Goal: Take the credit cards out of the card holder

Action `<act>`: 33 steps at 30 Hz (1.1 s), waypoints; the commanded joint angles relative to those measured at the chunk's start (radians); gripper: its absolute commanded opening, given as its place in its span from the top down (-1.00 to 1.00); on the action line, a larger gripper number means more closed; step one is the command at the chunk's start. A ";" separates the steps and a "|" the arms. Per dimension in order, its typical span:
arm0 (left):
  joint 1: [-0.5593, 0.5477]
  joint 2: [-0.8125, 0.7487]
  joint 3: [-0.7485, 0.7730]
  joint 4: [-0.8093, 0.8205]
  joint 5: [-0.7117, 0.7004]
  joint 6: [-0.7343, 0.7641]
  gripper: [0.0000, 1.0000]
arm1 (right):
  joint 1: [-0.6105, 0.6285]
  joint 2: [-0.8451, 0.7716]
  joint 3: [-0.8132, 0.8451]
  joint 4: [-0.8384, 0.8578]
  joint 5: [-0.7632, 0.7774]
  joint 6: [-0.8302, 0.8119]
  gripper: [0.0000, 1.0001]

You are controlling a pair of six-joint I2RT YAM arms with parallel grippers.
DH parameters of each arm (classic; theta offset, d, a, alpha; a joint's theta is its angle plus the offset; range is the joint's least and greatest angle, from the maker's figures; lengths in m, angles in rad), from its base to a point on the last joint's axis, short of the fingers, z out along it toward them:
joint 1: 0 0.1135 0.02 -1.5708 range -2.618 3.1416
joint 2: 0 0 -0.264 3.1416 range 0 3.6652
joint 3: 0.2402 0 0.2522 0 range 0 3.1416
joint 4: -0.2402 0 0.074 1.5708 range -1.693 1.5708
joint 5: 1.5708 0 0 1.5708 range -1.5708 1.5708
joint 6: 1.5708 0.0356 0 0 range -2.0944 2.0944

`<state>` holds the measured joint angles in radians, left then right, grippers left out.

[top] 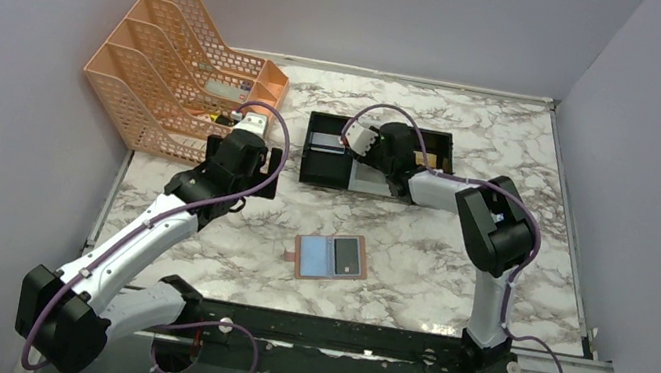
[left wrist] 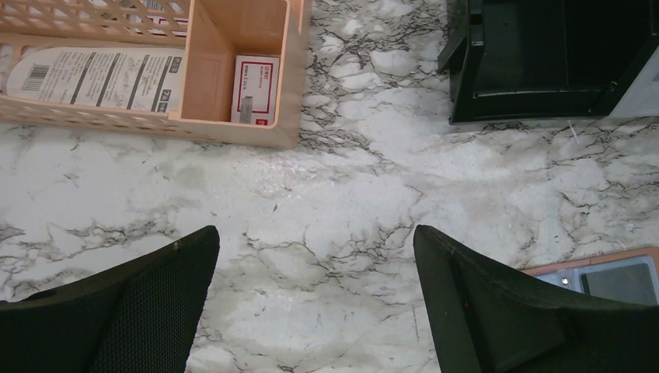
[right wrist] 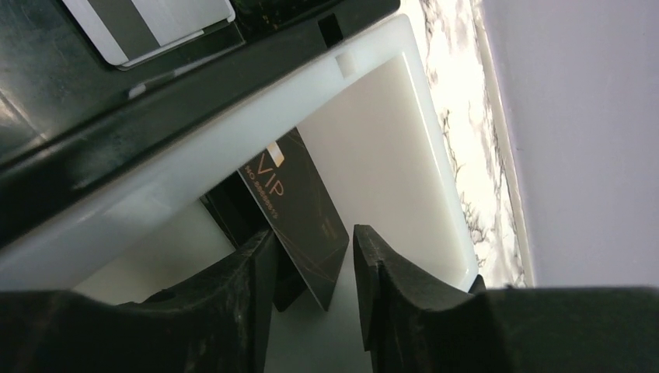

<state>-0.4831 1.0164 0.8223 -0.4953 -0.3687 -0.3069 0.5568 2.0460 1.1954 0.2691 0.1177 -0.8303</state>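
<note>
Right gripper (right wrist: 311, 233) sits over white tray (right wrist: 388, 140), fingers parted, dark VIP card (right wrist: 295, 194) standing loose between them with a gap at one finger. Left gripper (left wrist: 315, 233) is spread wide above table (top: 455, 268). Card holder (top: 320, 258) lies open mid-table, dark grey card (top: 348, 256) on it.

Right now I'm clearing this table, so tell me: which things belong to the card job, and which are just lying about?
Job: card holder; dark card in its pocket; VIP card between the jaws of the right tool, over the white tray; silver-grey card in the black tray.
Lying about: orange file rack; labelled box in it.
</note>
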 commanded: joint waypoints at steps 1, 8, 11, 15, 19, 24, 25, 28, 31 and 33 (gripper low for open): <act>0.008 0.004 -0.006 -0.002 -0.017 0.009 -0.98 | -0.004 -0.004 0.026 -0.025 -0.024 0.022 0.14; 0.008 0.008 -0.006 -0.002 -0.013 0.011 -0.98 | -0.013 -0.033 0.024 -0.051 -0.067 0.052 0.09; 0.008 0.008 -0.006 -0.004 -0.012 0.011 -0.98 | -0.016 -0.046 0.024 -0.068 -0.097 0.071 0.07; 0.008 0.009 -0.006 -0.004 -0.010 0.011 -0.98 | -0.020 -0.056 0.033 -0.100 -0.117 0.094 0.04; 0.008 0.012 -0.006 -0.003 -0.006 0.011 -0.98 | -0.026 -0.076 0.035 -0.105 -0.141 0.147 0.01; 0.008 0.017 -0.005 -0.005 -0.004 0.012 -0.98 | -0.028 -0.132 0.014 -0.101 -0.164 0.307 0.01; 0.008 0.016 -0.005 -0.003 -0.007 0.012 -0.98 | -0.028 -0.148 0.010 -0.103 -0.180 0.367 0.01; 0.008 0.012 -0.005 -0.004 -0.016 0.011 -0.98 | -0.028 -0.188 -0.003 -0.125 -0.247 0.577 0.02; 0.008 0.013 -0.005 -0.005 -0.019 0.010 -0.98 | -0.028 -0.190 0.011 -0.193 -0.293 0.782 0.04; 0.009 0.013 -0.004 -0.003 -0.019 0.009 -0.98 | -0.028 -0.165 0.058 -0.292 -0.309 0.901 0.05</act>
<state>-0.4797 1.0332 0.8223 -0.4992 -0.3683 -0.3035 0.5335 1.8694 1.2057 0.1371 -0.1013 -0.2604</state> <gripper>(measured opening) 0.991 0.482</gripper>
